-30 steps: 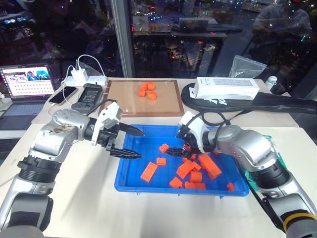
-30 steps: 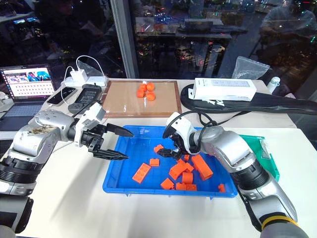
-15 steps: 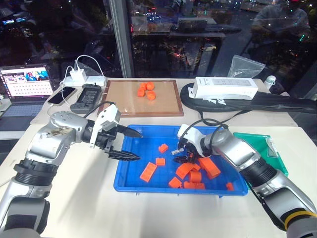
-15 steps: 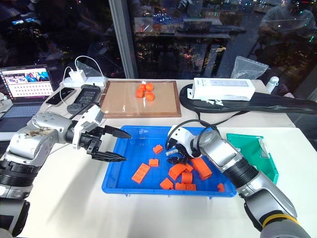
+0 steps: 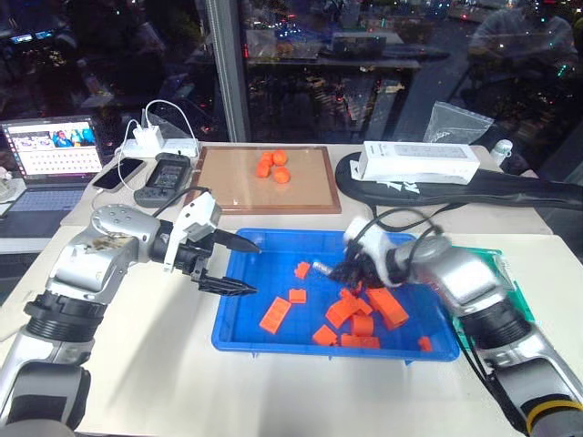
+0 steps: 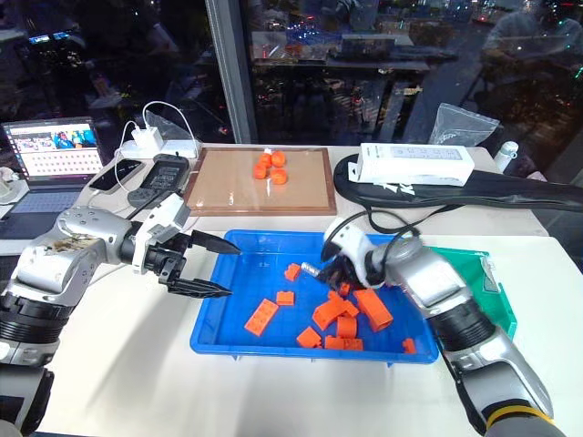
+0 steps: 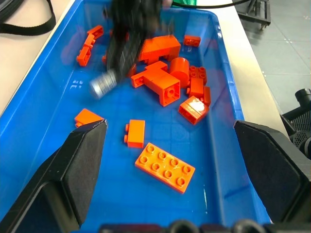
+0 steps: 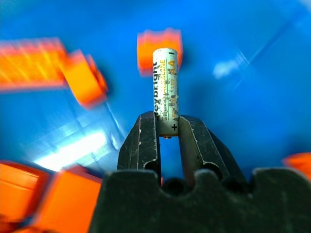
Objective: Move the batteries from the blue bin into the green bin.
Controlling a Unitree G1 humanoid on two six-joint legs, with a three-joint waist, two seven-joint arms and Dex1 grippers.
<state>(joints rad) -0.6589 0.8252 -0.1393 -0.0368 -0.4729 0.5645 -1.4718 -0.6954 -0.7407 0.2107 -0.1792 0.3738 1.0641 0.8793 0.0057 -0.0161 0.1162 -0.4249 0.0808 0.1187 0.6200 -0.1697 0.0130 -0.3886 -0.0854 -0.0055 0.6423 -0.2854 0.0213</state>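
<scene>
With my right gripper [image 8: 168, 127] clamped on a battery [image 8: 165, 87], I next carry it to the green bin [image 6: 474, 273]; my left gripper [image 5: 232, 264] is open and empty.

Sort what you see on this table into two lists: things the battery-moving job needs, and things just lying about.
Job:
- battery, gripped in the right claw
- blue bin
- green bin

Lying about:
- orange blocks in the blue bin
- wooden tray with orange pieces
- laptop
- phone
- white box
</scene>
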